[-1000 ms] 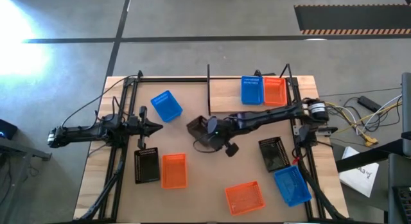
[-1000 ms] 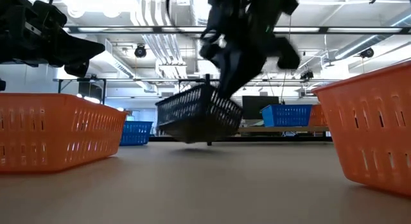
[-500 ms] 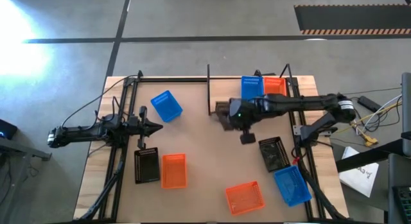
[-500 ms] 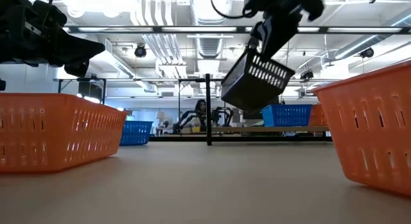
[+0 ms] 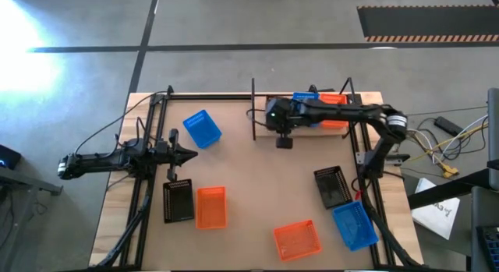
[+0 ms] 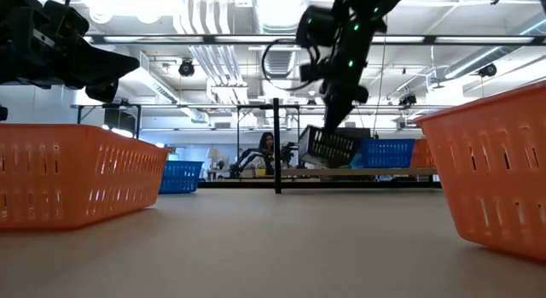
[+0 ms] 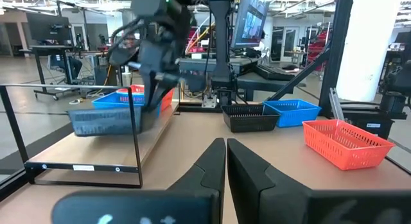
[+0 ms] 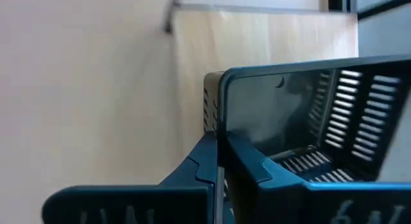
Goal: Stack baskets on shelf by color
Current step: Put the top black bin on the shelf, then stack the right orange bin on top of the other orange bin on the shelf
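My right gripper (image 5: 274, 120) is shut on a black basket (image 6: 333, 146) and holds it just over the left end of the shelf (image 5: 312, 132), a pale plank at the table's far edge. The left wrist view shows that basket (image 7: 106, 118) low over the plank (image 7: 96, 153). A blue basket (image 5: 306, 100) and an orange basket (image 5: 334, 104) stand on the shelf's right part. My left gripper (image 5: 191, 154) waits shut at the table's left side, pointing level, with nothing in it. My right gripper pinches the rim of one basket wall (image 8: 220, 121), one finger inside the basket and one outside. The fingers slant down onto it from above. The basket hangs tilted below them, low over the shelf; whether its bottom touches the plank I cannot tell.
Loose baskets lie on the brown tabletop: blue (image 5: 202, 128) far left, black (image 5: 178, 200) and orange (image 5: 211, 207) near left, orange (image 5: 297, 239) near middle, black (image 5: 333, 186) and blue (image 5: 355, 224) near right. Black upright posts (image 5: 253, 108) frame the shelf.
My right gripper has carried the black basket from the table's middle toward the far edge and right, up over the table and then down over the shelf's left end. The wrist has rolled on the way, and the basket has turned and tipped with it.
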Controlling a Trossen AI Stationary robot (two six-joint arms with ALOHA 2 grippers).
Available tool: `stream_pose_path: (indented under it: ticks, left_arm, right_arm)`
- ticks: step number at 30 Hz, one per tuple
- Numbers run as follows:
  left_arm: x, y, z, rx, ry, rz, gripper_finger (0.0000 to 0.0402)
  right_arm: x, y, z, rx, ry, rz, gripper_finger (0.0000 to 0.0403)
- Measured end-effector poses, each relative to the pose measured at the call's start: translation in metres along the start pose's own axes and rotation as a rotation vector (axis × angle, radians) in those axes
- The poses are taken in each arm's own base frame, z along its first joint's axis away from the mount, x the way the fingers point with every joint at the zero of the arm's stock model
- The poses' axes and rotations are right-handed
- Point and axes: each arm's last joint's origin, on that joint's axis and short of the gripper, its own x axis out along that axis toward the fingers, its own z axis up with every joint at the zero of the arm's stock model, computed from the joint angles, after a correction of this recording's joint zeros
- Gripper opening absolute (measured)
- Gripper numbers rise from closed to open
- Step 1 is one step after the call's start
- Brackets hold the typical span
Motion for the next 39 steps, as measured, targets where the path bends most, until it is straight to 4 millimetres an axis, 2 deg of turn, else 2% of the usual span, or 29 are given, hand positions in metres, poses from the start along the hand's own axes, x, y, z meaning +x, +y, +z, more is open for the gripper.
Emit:
stream_pose_path:
  ticks: [5, 11, 18, 22, 26, 30, 34, 39]
  left_arm:
    - [0.000, 0.000, 0.000, 0.000, 0.000, 0.000, 0.0000]
    - [0.000, 0.000, 0.000, 0.000, 0.000, 0.000, 0.0000]
    - [0.000, 0.000, 0.000, 0.000, -0.001, 0.000, 0.0000]
    - [0.000, 0.000, 0.000, 0.000, 0.000, 0.000, 0.0000]
    - [0.000, 0.000, 0.000, 0.000, 0.000, 0.000, 0.0000]
    - [0.000, 0.000, 0.000, 0.000, 0.000, 0.000, 0.0000]
    - [0.000, 0.000, 0.000, 0.000, 0.000, 0.000, 0.0000]
    - [0.000, 0.000, 0.000, 0.000, 0.000, 0.000, 0.0000]
  right_arm:
    - [0.019, -0.001, 0.005, -0.055, 0.070, -0.065, 0.0021]
    - [0.022, -0.002, 0.008, -0.055, 0.068, -0.071, 0.0041]
    - [0.005, -0.007, 0.014, -0.039, -0.031, -0.111, 0.0096]
    - [-0.013, -0.009, 0.011, -0.032, -0.062, -0.123, 0.0125]
    - [-0.033, -0.007, 0.003, 0.005, -0.083, -0.097, 0.0133]
    - [-0.047, 0.012, -0.011, 0.077, -0.134, 0.033, 0.0128]
    - [-0.057, 0.045, -0.033, 0.112, -0.151, 0.117, 0.0118]
    - [-0.062, 0.091, -0.057, 0.198, -0.267, 0.192, 0.0107]
